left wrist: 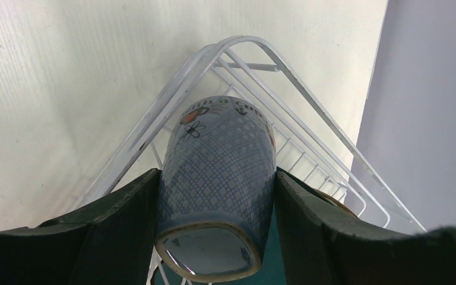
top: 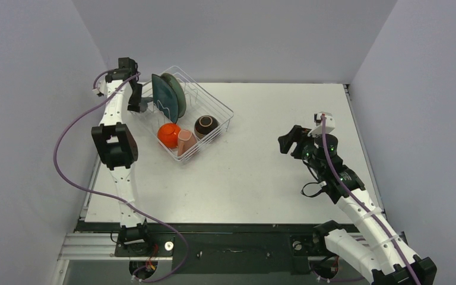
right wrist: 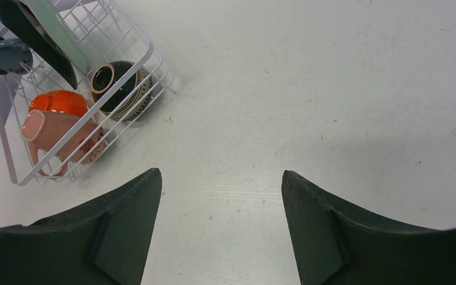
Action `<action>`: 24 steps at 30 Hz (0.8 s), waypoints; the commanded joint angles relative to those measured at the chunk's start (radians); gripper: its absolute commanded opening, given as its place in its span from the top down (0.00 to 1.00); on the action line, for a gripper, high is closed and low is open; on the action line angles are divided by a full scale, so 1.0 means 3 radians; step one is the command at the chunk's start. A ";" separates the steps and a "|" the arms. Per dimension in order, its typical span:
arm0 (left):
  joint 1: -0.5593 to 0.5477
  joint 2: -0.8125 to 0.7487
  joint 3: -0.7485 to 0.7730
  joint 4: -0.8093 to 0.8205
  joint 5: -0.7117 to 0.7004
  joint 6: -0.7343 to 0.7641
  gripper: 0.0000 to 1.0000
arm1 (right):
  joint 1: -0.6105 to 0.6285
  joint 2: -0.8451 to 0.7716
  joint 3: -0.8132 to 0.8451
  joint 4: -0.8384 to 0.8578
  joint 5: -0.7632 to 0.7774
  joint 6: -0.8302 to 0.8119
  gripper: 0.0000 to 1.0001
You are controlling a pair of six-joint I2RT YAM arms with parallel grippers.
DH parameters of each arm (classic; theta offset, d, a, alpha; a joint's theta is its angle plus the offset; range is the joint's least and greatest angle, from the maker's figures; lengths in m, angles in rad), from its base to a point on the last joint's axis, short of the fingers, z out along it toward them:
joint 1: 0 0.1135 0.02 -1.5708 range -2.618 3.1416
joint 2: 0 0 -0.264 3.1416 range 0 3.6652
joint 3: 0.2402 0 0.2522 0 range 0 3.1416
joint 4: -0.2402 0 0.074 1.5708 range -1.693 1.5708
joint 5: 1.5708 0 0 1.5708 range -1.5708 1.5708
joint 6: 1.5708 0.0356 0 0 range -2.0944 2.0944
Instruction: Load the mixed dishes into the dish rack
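Clamping the grey-blue mug across its sides, our left pincer hangs at the far left corner of the rack. The mug lies sideways between the fingers and points at the white corner wire. We cannot tell whether it is over the inside of the rack or over the rim. Just right of it, the dark plate and the pale round plate stand on edge. The orange bowl, the pink mug and the brown bowl sit in the rack's near end. Our right pincer stands apart and empty above the table, well to the right.

We judge this the last dish to load. Lowered from here, the mug may catch the corner wire and twist in the grip, or bump the dark plate and tip both plates. If we release it sideways, it may roll, or drop outside the rack onto the table.
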 commanded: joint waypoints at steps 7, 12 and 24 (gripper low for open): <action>-0.0003 0.0085 0.0143 0.0222 -0.0304 -0.0228 1.00 | -0.0048 0.0079 0.0135 0.0206 -0.0138 0.0078 0.31; -0.0015 0.0097 0.0085 0.0359 -0.0316 -0.0214 0.92 | -0.0060 0.0082 0.0123 0.0228 -0.0146 0.0090 0.31; -0.0039 0.0174 0.0130 0.0342 -0.0280 -0.0208 0.82 | -0.0078 0.0079 0.0106 0.0254 -0.0180 0.0106 0.31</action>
